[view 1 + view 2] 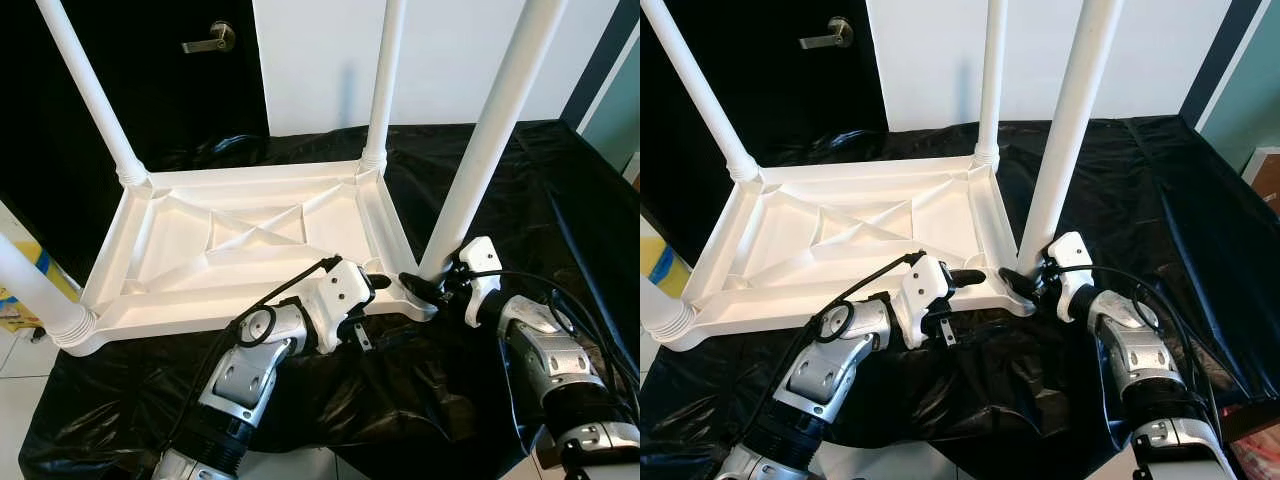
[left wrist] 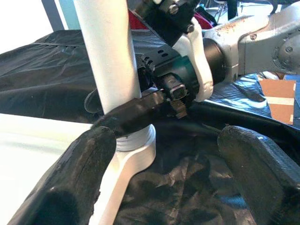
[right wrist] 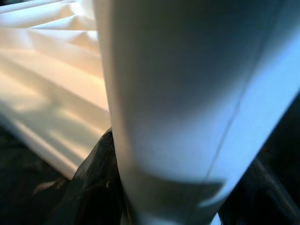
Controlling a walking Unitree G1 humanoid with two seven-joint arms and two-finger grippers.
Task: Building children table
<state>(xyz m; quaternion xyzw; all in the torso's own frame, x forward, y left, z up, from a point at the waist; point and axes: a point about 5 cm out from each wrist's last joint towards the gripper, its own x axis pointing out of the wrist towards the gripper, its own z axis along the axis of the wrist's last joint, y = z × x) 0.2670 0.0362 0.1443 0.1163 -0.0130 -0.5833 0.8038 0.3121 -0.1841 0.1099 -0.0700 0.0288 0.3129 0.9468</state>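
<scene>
- Right gripper (image 1: 428, 285): fingers pinch the base of the near-right leg (image 1: 490, 140) at its corner socket.
- Left gripper (image 1: 372, 290): fingers spread, resting at the near edge of the inverted tabletop (image 1: 240, 240), which lies on the black sheet (image 1: 520, 180).
- Progress: all four legs stand in their sockets. Judged remaining: seat the held leg fully, then turn the table upright.

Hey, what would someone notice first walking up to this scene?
An upside-down white plastic children's table lies on a black plastic sheet, its four white tubular legs pointing up. At the near right corner, the right gripper is closed around the base of the nearest white leg, while the left gripper reaches in beside that corner, jaws open.
</scene>
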